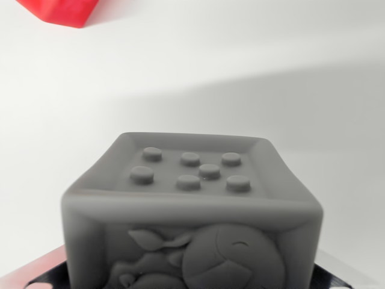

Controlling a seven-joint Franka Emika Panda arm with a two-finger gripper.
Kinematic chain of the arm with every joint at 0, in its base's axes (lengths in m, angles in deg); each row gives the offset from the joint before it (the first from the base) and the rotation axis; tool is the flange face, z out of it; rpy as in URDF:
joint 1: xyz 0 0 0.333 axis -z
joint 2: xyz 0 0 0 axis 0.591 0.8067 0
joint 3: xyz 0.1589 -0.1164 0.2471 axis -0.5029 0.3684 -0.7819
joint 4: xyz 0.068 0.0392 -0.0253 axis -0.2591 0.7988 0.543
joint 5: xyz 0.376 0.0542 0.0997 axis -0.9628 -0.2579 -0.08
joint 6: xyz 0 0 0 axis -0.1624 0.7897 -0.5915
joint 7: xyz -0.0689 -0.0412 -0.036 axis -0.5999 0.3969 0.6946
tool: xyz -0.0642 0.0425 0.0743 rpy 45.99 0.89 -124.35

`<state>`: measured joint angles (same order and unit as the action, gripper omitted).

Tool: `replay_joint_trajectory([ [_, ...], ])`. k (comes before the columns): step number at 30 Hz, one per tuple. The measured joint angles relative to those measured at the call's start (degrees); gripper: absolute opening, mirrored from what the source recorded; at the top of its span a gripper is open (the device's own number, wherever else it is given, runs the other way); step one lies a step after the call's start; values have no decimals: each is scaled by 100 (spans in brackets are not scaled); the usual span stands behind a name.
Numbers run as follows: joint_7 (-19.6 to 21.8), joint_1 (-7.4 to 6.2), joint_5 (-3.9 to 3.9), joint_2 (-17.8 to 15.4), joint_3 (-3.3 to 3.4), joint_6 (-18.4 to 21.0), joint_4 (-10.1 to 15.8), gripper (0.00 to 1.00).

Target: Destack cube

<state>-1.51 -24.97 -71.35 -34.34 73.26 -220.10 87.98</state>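
A grey soft cube fills the lower middle of the wrist view, very close to the camera. Its top face carries several raised dots inside a raised rim, and its near side shows an embossed cartoon figure. It is held between the dark tips of my gripper's fingers, seen only at the bottom corners. A red cube lies at the top left corner, cut off by the frame. Parts of both fingers of my gripper show in this view.
A white tabletop spreads behind and around the grey cube, with a soft shadow across the right half.
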Motion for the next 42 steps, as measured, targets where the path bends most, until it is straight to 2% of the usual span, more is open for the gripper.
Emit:
replay_joint_trajectory([
  [10,301,1,-1,-58,115,-76,132,0],
  [12,292,1,-51,-17,118,-151,144,0],
  [16,194,1,-216,265,91,-383,136,0],
  [20,64,5,-411,526,33,-602,118,0],
  [22,16,15,-478,602,7,-670,108,0],
  [27,-150,88,-698,870,-109,-890,62,0],
  [32,-283,179,-874,1115,-241,-1082,15,0],
  [36,-369,269,-985,1301,-355,-1228,-29,0],
  [42,-447,398,-1080,1516,-505,-1394,-86,0],
])
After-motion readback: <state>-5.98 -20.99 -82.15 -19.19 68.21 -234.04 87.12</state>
